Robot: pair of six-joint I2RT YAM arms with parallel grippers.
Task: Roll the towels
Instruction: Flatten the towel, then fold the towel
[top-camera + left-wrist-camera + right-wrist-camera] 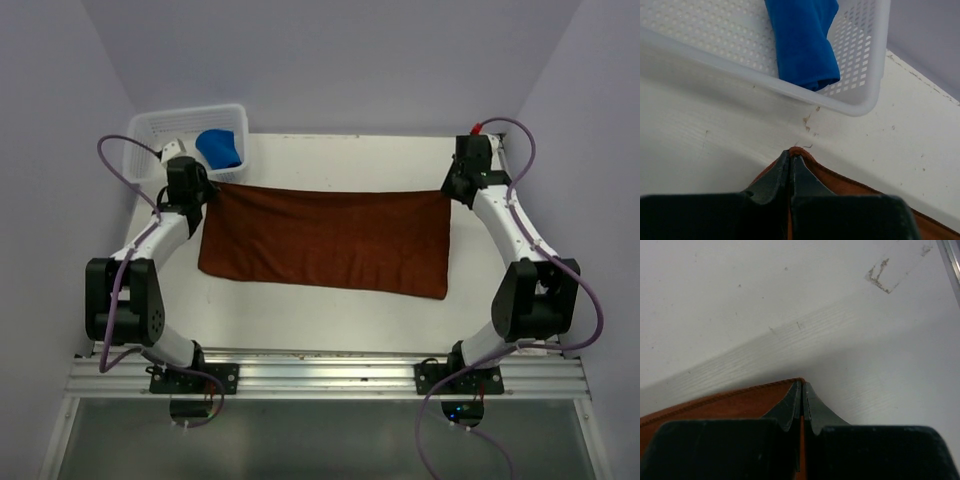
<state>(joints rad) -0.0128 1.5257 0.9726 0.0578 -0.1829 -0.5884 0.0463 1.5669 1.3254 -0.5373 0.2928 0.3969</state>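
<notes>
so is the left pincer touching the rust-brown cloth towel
Touching: left wrist view shows the left pincer shut on a corner of the rust-brown cloth towel.

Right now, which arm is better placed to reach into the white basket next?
Left. The left end effector, shut on the far left corner of the rust-brown towel, sits right beside the white mesh basket holding the blue towel. The right end effector pinches the opposite far corner, far from it.
</notes>
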